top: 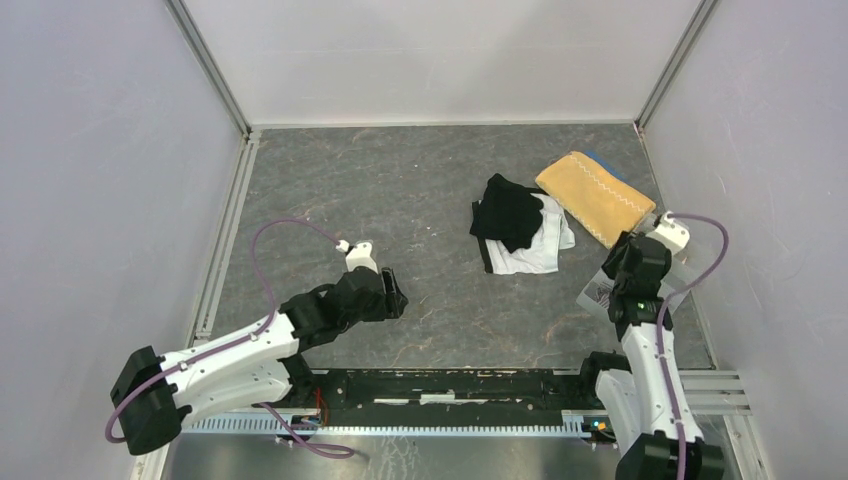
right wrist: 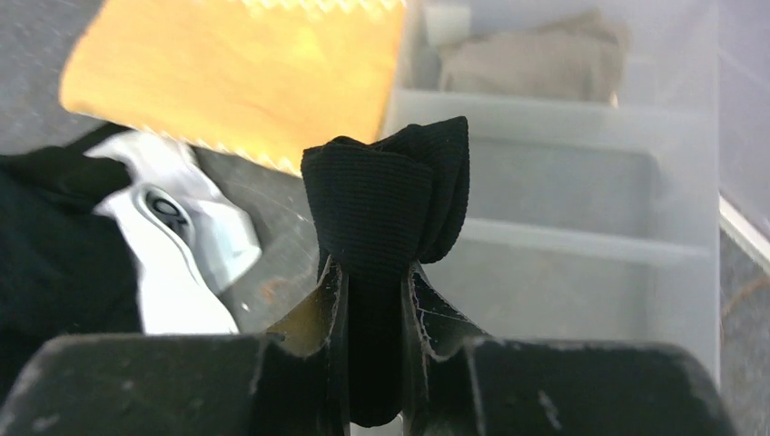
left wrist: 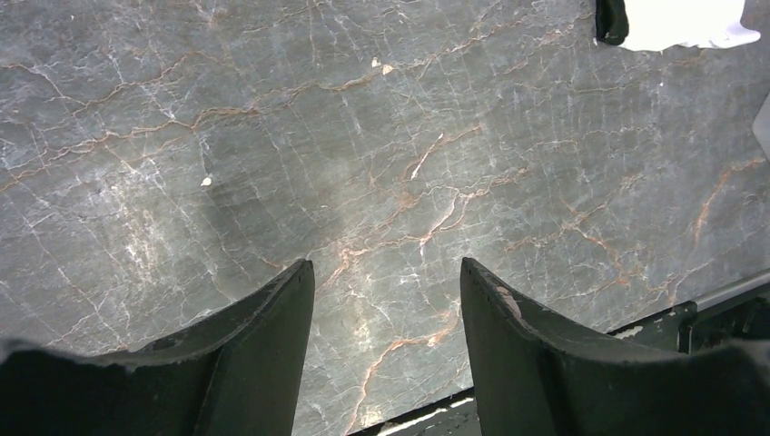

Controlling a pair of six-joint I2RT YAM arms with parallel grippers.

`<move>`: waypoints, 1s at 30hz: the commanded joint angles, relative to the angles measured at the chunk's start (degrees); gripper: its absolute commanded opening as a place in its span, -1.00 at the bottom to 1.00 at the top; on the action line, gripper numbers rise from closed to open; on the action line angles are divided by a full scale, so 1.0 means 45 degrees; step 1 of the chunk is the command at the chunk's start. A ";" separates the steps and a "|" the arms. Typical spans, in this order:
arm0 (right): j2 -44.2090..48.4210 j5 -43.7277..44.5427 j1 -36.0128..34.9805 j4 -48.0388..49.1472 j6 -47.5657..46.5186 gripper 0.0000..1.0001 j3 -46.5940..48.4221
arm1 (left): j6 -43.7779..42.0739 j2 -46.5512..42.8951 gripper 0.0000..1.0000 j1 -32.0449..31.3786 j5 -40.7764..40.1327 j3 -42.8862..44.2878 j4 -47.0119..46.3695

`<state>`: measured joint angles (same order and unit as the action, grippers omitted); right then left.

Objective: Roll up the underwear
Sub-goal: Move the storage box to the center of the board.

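While the right gripper [right wrist: 372, 272] pinches a rolled black underwear piece [right wrist: 390, 200] tight between its jaws, it hangs over the clear divided tray [right wrist: 581, 245], and that's where the drama is. The roll stands upright out of the fingers with its folds fanning loose at the top. It's held low down, not around the whole bundle. Beyond it, a beige garment [right wrist: 536, 59] already sits in the far compartment. Which compartment the roll is above, I honestly can't tell from this angle; it seems lined up near a divider wall.

Over on the other side, the left gripper [left wrist: 388, 272] hovers with jaws wide apart and nothing between them, above bare table [left wrist: 272, 136]. The rest of the underwear, a black-and-white pile [top: 515, 225], lies mid-table just beside the yellow towel [top: 597, 195].

The danger from here: let go and those loose layers may spring open, undoing the roll. Or it lands on a divider and tips over. A fold snagging on a finger as the jaws part could drag it back out too.
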<state>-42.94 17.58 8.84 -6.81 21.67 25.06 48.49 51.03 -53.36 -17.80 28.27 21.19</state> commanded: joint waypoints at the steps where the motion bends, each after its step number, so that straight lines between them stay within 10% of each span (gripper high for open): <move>1: 0.1759 0.0914 0.0173 -0.0941 0.0850 -1.00 -0.0797 | -0.0207 -0.0219 0.32 0.0023 0.0182 0.0402 -0.0279; 30: 0.1463 -0.3513 -0.0915 -0.0956 0.0839 -1.00 -0.2962 | 0.0240 -0.0281 0.28 0.0034 0.0307 -0.0500 -0.1152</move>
<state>-35.68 7.55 8.08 -5.89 23.35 14.46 48.53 50.35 -53.36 -16.16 26.48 17.85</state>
